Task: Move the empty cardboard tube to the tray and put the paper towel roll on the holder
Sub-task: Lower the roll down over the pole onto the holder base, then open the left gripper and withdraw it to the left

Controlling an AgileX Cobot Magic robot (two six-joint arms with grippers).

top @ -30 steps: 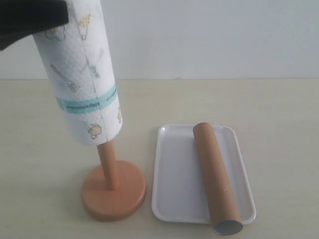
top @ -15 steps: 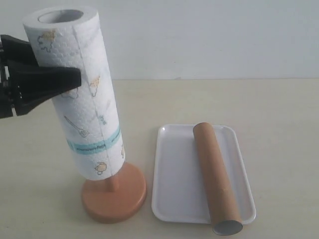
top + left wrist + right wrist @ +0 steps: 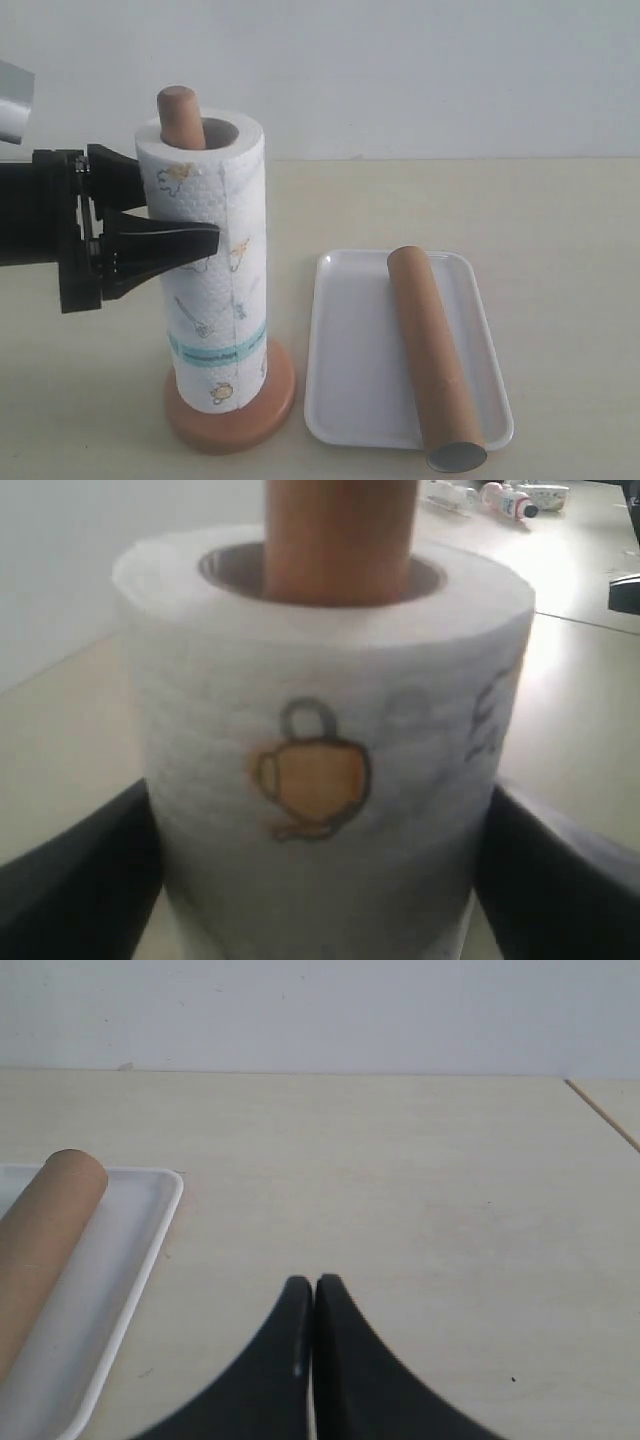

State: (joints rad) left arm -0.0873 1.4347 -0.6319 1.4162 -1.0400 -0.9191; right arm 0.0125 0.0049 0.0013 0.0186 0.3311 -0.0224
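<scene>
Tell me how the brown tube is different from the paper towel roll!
The cardboard tube is plain brown; the paper towel roll is white with little pictures and a teal band. The tube lies flat on the tray, one end poking over its rim; the roll stands upright on the holder, with the post through its middle. The tube is thinner than the roll. Both are long hollow cylinders.

No legible txt anywhere. Roll, left of ext. view: teal band near its bottom carries a line of pale print, too small to read. Far bottles in left wrist view: labels blurred.
</scene>
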